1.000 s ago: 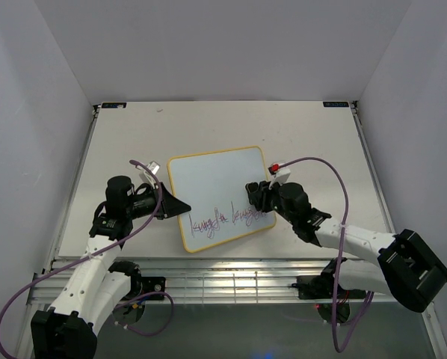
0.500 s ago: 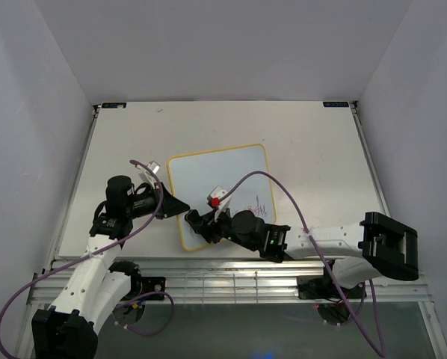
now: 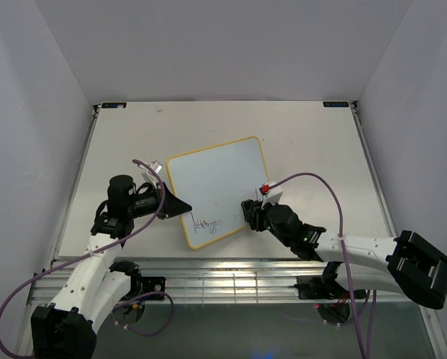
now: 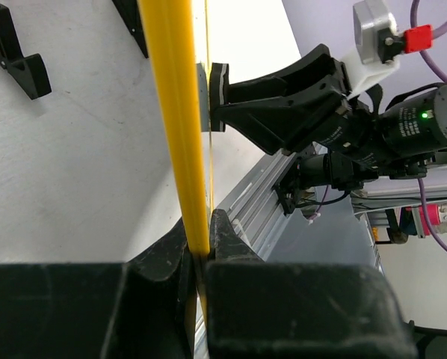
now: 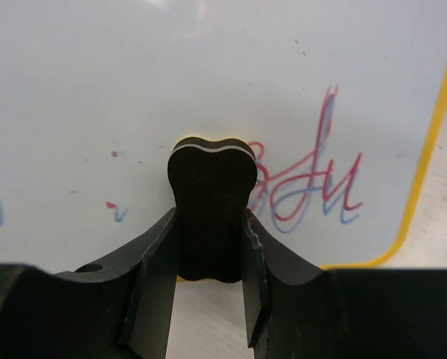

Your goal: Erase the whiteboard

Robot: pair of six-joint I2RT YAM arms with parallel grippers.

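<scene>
The whiteboard [image 3: 216, 187] is held up at a tilt over the middle of the pale surface [image 3: 313, 142], turned askew so that its corners point off the surface's edges. Its thin yellow frame [image 4: 175, 127] runs all round it. Most of the glossy face is blank. 1 short stretch of red-purple handwriting [image 3: 207, 223] shows near the board's near-left corner in the top view, and a few faint red and blue specks show in the right wrist view.

The left fingers [image 3: 177, 206] meet the board at its left edge. The left wrist view shows them closed tight on the yellow frame, 1 finger on each side of it, with the board seen edge-on. 2 small black feet [image 4: 18, 52] show on the far side of the frame in that view.

The right fingers [image 3: 247, 212] reach in from the right, at the board's near-right edge. They are clamped on a small black eraser [image 5: 212, 187] that has a thin white line across its top. The eraser is pressed flat against the board's face, close to the frame. In the right wrist view it touches the left end of the handwriting, which runs from it toward the yellow frame on the right.

The board is between the 2 arms, 1 set of fingers on each side.
</scene>
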